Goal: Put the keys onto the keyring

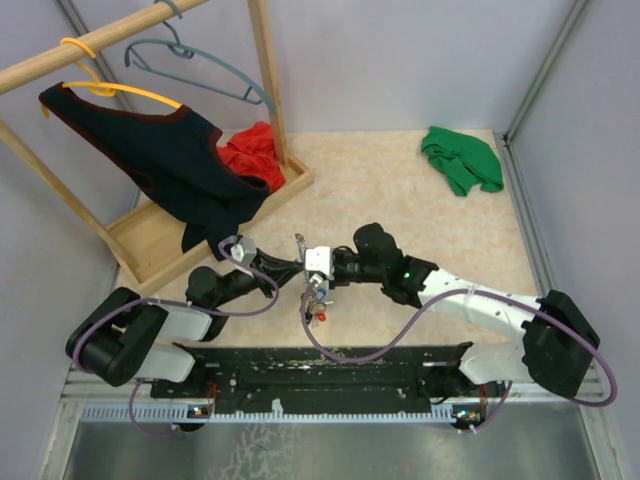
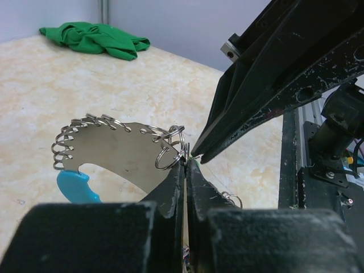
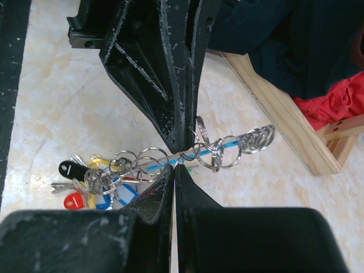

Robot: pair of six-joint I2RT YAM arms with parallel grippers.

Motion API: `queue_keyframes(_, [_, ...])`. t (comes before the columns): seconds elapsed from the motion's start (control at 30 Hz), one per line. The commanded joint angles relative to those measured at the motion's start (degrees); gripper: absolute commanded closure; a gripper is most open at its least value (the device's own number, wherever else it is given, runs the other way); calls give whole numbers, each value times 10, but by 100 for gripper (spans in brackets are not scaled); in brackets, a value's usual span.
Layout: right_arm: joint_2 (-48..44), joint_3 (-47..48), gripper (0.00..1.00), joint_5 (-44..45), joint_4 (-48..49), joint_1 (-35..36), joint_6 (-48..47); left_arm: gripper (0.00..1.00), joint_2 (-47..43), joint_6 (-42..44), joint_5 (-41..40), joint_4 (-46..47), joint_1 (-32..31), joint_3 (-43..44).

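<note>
The keyring (image 2: 116, 151) (image 1: 316, 298) is a curved silvery plate strung with small split rings, with a light-blue grip (image 2: 77, 187). It hangs above the table between both arms. My left gripper (image 2: 187, 160) is shut on it at one of the rings (image 2: 169, 153). My right gripper (image 3: 175, 165) is shut tip to tip against the left one (image 3: 183, 142), and a sliver of a green key (image 3: 189, 169) shows at its fingertips. Black, yellow, red and blue tags (image 3: 91, 190) dangle from the keyring's low end. In the top view the two grippers meet at mid-table (image 1: 310, 276).
A wooden clothes rack base (image 1: 150, 245) stands at the back left with a dark garment (image 1: 170, 160) and a red cloth (image 1: 255, 155) on it. A green cloth (image 1: 460, 160) lies at the back right. The black mounting rail (image 1: 330, 362) runs along the near edge.
</note>
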Motion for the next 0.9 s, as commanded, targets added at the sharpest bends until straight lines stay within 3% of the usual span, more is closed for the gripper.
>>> queue_keyframes(0.0, [-23, -4, 100, 26, -8, 10, 6, 95, 19, -38, -37, 139, -3, -10])
queue_keyframes(0.27, [-28, 39, 100, 29, -57, -3, -18, 75, 14, -20, -28, 119, -3, -35])
queue_keyframes(0.5, [-15, 64, 100, 14, -91, -5, -34, 65, -36, 54, 16, 7, -3, -33])
queue_keyframes(0.67, [-7, 74, 100, 8, -101, -7, -42, 61, -63, 155, 67, -130, -5, 5])
queue_keyframes(0.87, [-4, 84, 100, 8, -112, -7, -46, 59, -51, 190, 119, -168, -6, 28])
